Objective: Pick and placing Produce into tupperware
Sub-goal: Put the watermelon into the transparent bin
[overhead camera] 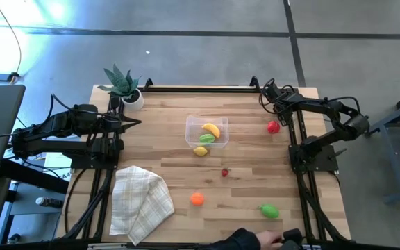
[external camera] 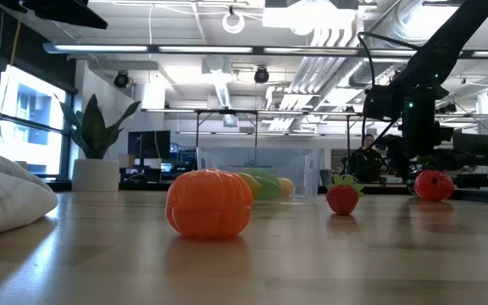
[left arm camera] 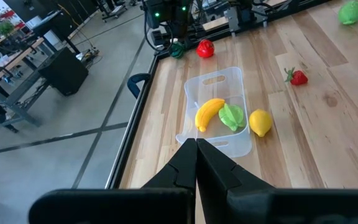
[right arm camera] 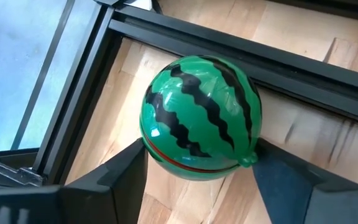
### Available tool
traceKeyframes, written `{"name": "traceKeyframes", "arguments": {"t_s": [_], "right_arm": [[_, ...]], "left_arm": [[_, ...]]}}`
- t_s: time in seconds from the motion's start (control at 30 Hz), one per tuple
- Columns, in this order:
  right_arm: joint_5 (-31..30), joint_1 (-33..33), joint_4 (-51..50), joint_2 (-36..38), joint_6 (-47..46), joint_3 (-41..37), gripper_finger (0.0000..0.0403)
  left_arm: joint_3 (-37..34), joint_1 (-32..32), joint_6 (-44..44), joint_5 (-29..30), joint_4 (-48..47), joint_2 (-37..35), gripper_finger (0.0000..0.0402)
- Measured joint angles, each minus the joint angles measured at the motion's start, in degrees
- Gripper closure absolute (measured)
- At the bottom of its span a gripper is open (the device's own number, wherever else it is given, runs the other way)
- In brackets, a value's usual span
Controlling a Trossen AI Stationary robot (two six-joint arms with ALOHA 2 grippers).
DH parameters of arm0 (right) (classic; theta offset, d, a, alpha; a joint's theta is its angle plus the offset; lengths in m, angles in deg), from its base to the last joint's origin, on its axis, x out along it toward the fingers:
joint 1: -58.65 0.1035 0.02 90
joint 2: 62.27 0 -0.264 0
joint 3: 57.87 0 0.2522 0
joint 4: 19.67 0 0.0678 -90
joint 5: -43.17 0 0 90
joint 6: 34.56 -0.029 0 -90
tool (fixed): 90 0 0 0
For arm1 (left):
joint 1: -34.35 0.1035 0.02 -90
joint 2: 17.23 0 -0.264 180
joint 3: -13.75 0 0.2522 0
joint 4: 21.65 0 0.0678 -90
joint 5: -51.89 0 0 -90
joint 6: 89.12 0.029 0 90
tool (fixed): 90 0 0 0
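Checking the right gripper (right arm camera: 197, 165) at the table's far right corner, we found its fingers clamped on a round toy watermelon (right arm camera: 199, 118), while the tupperware (overhead camera: 207, 131), long axis pointing left-to-right, sat mid-table, left gripper (left arm camera: 196, 163) closed.

Tupperware (overhead camera: 207, 132) sits mid-table with the banana (overhead camera: 211, 129) inside, and the lemon (overhead camera: 201, 151) touches its near wall outside. The strawberry (overhead camera: 224, 173) is nearer the front. The plant (overhead camera: 122, 85) has the far left corner, the cloth (overhead camera: 139, 201) the front left. The watermelon (right arm camera: 201, 118) sits between the right gripper (right arm camera: 201, 171) fingers at the far right edge.
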Motion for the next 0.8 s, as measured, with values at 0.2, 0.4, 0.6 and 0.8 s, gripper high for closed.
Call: {"name": "traceKeyframes", "arguments": {"t_s": [0.2, 0.4, 0.6, 0.8], "right_arm": [[0.57, 0.69, 0.69, 0.0, 0.42, 0.0, 0.0172], [0.26, 1.66, 1.11, 0.0, 0.42, 0.0, 0.0174], [-0.01, 1.46, 0.65, 0.0, 0.42, 0.0, 0.0173], [-0.75, 1.11, 0.79, 0.04, -1.35, 0.0, 0.0179]], "left_arm": [[0.0, 0.01, 0.01, 0.02, 0.02, 0.0, 0.0401], [0.0, 0.0, 0.01, 0.02, 0.0, -0.01, 0.0401], [0.0, 0.01, 0.01, 0.0, 0.02, -0.02, 0.0401], [0.0, 0.0, 0.01, 0.01, 0.02, 0.0, 0.0401]]}}
